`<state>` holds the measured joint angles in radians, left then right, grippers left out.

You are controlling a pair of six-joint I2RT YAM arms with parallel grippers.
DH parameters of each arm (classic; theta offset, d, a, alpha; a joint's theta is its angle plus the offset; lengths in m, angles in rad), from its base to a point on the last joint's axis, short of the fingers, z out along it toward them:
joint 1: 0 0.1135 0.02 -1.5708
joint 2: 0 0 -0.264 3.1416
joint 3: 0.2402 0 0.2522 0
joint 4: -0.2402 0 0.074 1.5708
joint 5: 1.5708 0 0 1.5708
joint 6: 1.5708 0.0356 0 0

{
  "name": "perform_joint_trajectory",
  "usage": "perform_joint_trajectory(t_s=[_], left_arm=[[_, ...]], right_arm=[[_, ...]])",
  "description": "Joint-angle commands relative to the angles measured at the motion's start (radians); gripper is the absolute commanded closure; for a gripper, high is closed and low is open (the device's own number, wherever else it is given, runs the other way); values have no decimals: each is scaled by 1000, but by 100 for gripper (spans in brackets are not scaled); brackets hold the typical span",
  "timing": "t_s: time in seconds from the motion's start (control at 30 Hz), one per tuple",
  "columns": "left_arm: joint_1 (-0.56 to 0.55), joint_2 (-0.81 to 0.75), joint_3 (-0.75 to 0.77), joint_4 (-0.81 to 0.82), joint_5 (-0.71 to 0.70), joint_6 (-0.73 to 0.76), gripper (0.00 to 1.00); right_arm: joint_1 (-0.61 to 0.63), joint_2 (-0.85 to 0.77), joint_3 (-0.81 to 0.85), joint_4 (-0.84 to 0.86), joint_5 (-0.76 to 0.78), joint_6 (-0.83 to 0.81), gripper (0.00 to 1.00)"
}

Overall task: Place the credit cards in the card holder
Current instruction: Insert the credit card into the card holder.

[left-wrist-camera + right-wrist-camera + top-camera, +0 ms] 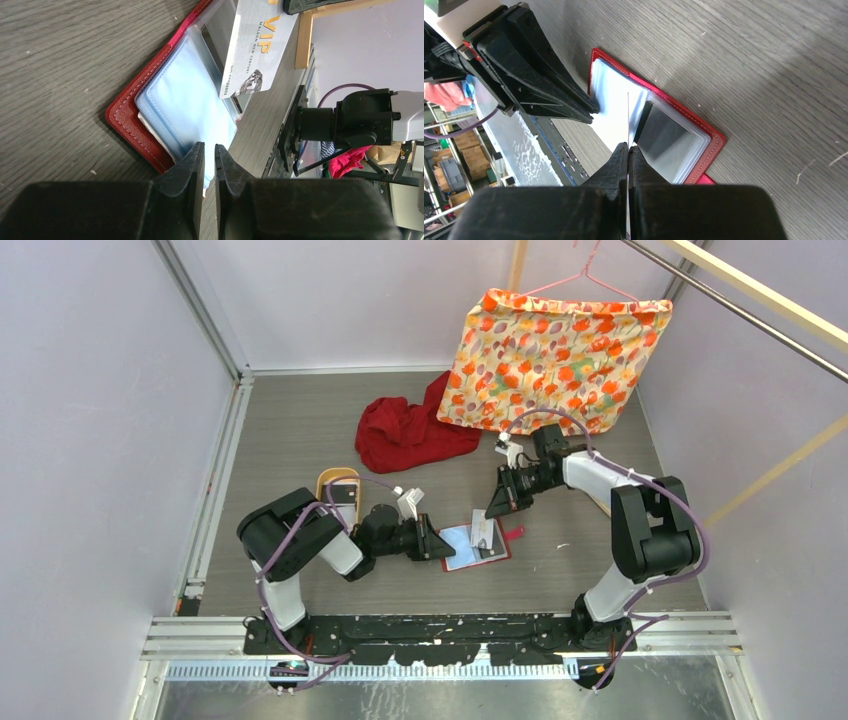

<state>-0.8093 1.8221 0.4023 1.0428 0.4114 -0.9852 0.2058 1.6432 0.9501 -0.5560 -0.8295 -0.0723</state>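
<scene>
While the small red leather-like folding card holder (462,552) (131,120) (674,145) lies open and flat on the grey wood-grain table (300,430), roughly midway between the two arms, its pale clear plastic sleeves face up. The left gripper (445,543) (210,150) (594,109) has its fingers nearly together, with just a thin slit showing, pinched on the left edge of a sleeve page.

The right gripper (497,508) (628,147) is squeezed tight on a whitish plastic credit card (483,532) (255,47) (628,120) with gold VIP print. It's held on edge right over the open pockets, though I honestly can't tell if it touches them.

Further out, there's a tan oval tray (338,480) just behind the left arm and a crumpled red cloth (415,430) further back. An orange floral fabric (555,360) on a pink hanger is at the back right.
</scene>
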Motion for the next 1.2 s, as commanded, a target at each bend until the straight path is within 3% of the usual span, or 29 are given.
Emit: perform_joint_trajectory(t_s=[0.0, 0.63, 1.17], left_arm=[[1, 14, 1, 2, -10, -6, 85], [0, 16, -2, 6, 2, -20, 85], [1, 11, -10, 11, 6, -18, 86]], right_arm=[[12, 5, 44, -21, 34, 18, 99], [51, 76, 53, -47, 72, 63, 99], [1, 49, 96, -117, 27, -20, 99]])
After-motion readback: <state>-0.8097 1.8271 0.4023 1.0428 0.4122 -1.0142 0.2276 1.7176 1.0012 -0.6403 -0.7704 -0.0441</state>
